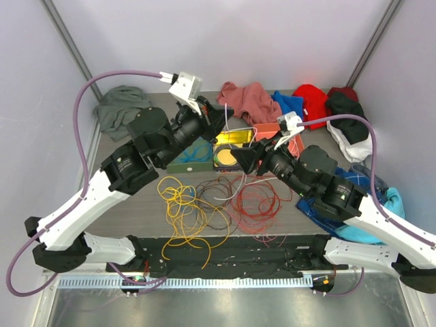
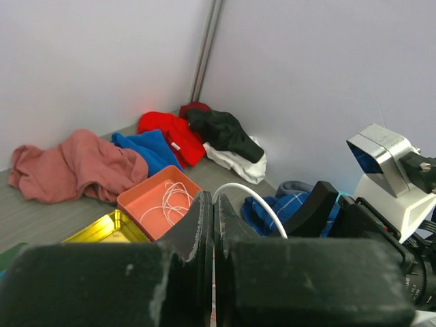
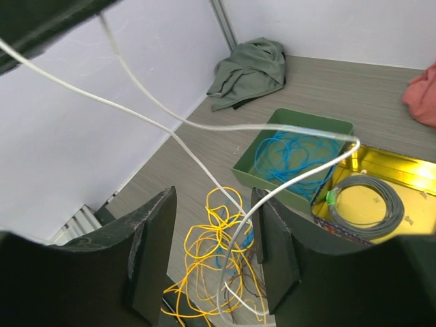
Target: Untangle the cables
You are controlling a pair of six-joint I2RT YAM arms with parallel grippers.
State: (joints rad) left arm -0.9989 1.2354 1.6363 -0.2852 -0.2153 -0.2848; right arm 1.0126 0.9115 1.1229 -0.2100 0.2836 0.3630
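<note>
The left hand [image 2: 212, 204] has its fingers pressed together, pinching a white cable [image 3: 272, 127] that arcs out from between the tips. The right hand [image 3: 211, 225] is spread, and that cable runs down through its gap.

In the top view both hands hang at mid-frame over three trays. A green tray [image 3: 310, 117] holds a blue cable [image 3: 293, 153]. A yellow tray [image 3: 402, 163] holds a grey coil [image 3: 371, 197]. A salmon tray [image 2: 139, 201] holds white loops [image 2: 174, 197].

Below centre, three tangles overlap on the desk [image 1: 143, 218]: a yellow cable [image 1: 178, 194], a brown cable [image 1: 214, 204] and a red cable [image 1: 257, 197]. The yellow one reaches the near edge at the bottom.

Bare desk shows at left. Walls close the left, top and right. Cloths crowd the edges: one grey-green cloth [image 1: 122, 105] at upper left, six along the top right, and blue checked and turquoise cloths at the right.
</note>
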